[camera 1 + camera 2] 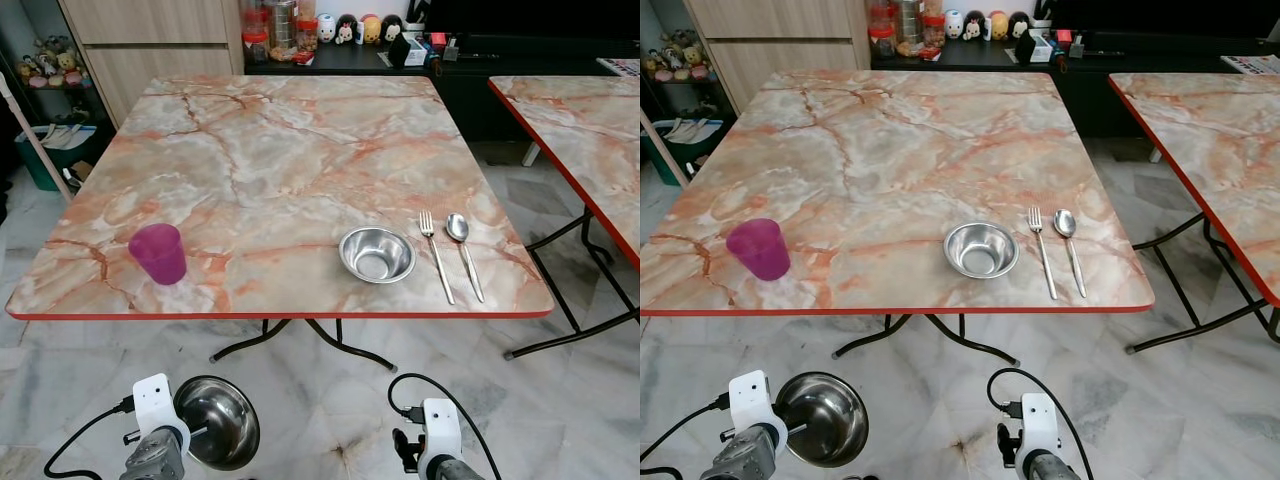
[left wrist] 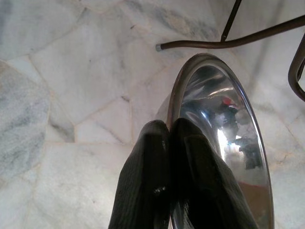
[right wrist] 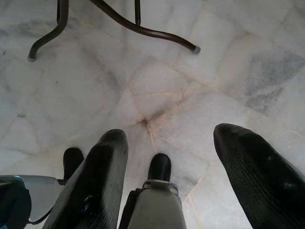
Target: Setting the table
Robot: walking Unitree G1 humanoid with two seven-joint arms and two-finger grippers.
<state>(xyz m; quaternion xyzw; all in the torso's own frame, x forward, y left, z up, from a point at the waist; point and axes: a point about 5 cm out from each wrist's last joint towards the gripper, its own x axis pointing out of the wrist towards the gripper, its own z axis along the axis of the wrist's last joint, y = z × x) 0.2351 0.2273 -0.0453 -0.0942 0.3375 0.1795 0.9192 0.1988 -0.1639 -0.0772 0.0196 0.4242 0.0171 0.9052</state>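
On the marble-patterned table (image 1: 300, 150), near its front edge, stand a purple cup (image 1: 158, 253) at the left, a small steel bowl (image 1: 376, 254) in the middle, and a fork (image 1: 434, 254) and spoon (image 1: 463, 251) side by side to its right. Below the table edge my left gripper (image 2: 169, 157) is shut on the rim of a second steel bowl (image 1: 217, 422), held on edge over the floor. My right gripper (image 3: 171, 162) hangs low at the right, open, with nothing between its fingers.
A second marble table (image 1: 585, 120) stands at the right. Behind the tables are a dark counter (image 1: 340, 55) with jars and figurines and a wooden cabinet (image 1: 150, 45). A green bin (image 1: 45, 150) sits at the far left. Curved table legs (image 1: 300, 335) cross the tiled floor.
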